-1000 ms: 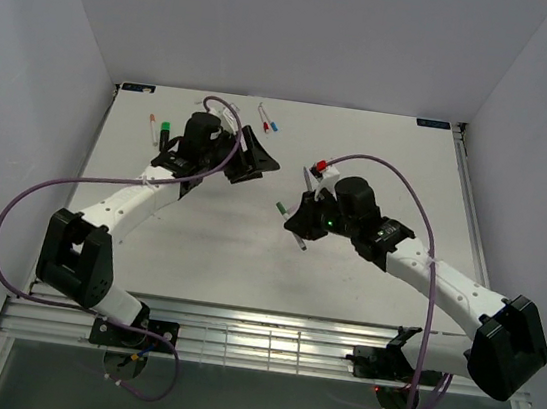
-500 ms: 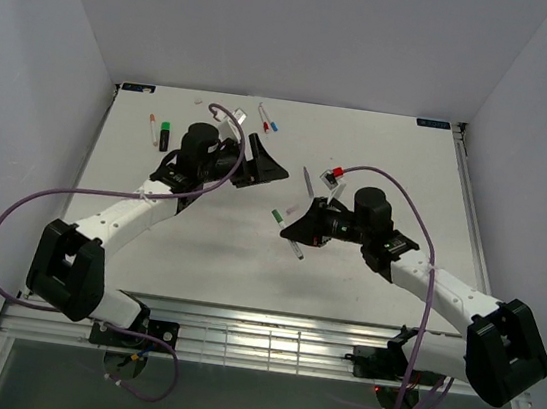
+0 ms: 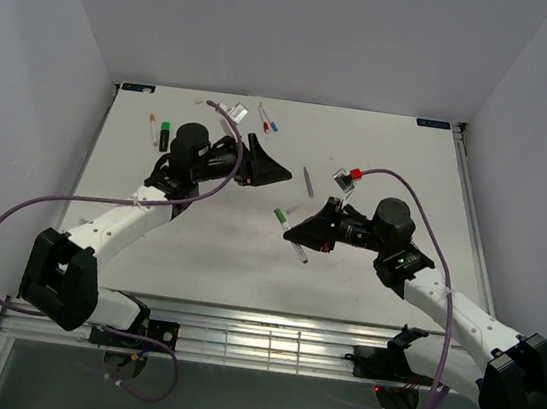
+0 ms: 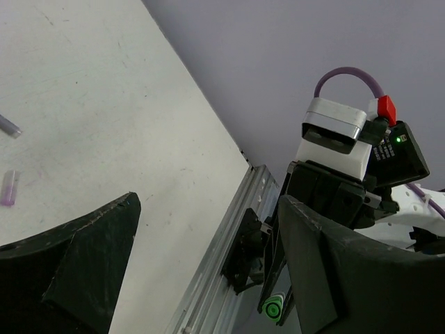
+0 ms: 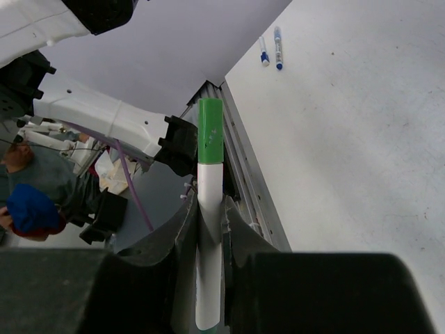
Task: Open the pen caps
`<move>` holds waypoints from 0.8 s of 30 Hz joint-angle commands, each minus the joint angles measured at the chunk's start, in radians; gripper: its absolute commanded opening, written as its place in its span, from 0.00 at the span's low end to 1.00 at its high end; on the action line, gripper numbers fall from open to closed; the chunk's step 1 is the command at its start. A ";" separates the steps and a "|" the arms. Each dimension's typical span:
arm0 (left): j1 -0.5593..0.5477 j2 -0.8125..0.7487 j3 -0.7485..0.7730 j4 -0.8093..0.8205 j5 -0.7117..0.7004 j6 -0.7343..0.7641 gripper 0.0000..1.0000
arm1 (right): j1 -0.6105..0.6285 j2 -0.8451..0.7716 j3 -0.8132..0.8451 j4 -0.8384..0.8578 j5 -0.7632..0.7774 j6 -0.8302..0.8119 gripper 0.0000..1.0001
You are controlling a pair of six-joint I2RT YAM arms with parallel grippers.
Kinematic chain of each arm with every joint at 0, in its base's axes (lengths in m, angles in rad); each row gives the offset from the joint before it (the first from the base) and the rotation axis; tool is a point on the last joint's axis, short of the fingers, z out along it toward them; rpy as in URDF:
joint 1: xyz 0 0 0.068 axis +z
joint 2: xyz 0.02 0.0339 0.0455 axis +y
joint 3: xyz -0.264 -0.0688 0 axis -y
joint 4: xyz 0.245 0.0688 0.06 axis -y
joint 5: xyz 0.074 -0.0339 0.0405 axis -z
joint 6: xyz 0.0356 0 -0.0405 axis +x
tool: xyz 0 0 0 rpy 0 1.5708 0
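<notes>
Green cap [image 5: 210, 132] is not off yet. Right pincer [image 5: 208, 221] is clamped on the white barrel of the pen [image 5: 208, 202] just below the cap. It holds the pen in the air above the tabletop [image 3: 210, 226], cap end aimed toward the left arm. Left pincer [image 3: 271, 164] is spread wide with nothing in it, facing the pen and well apart from it. In its wrist view the cap shows end-on as a small green ring, low in the gap beside one of the fingers [image 4: 327, 264].

Step in hand, as I read it: presenting the pen for a two-arm pull. Next move calls for the left pincer to line up on the cap axis and close on the green part only, not the barrel. Then it pulls straight along the pen while the right holds firm. An off-axis pull would likely slip.

Cap is a short, smooth plastic tube, flat-ended, slightly wider than the barrel. Barrel is slim, round, glossy white plastic, so probably low friction. Fingers are matt black wedges. Tabletop is flat, white, lightly scuffed. Two blue-ended pens [image 5: 277, 49] lie flat at its left side.
</notes>
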State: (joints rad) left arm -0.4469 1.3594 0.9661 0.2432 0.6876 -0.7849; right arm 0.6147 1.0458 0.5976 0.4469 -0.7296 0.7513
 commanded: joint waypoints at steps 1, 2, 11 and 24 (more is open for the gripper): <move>0.001 -0.049 -0.035 0.076 0.056 -0.025 0.90 | -0.006 -0.010 0.001 0.070 -0.028 0.026 0.08; 0.001 -0.048 -0.038 0.088 0.064 -0.036 0.89 | -0.010 -0.007 0.002 0.076 -0.027 0.028 0.08; 0.001 -0.085 -0.109 0.183 0.098 -0.100 0.77 | -0.046 0.081 0.013 0.236 0.021 0.141 0.08; -0.003 -0.056 -0.165 0.315 0.102 -0.270 0.70 | -0.049 0.223 0.061 0.409 0.019 0.212 0.08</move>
State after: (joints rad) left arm -0.4469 1.3132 0.8093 0.5026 0.7757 -1.0061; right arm 0.5705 1.2621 0.6174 0.7464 -0.7136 0.9443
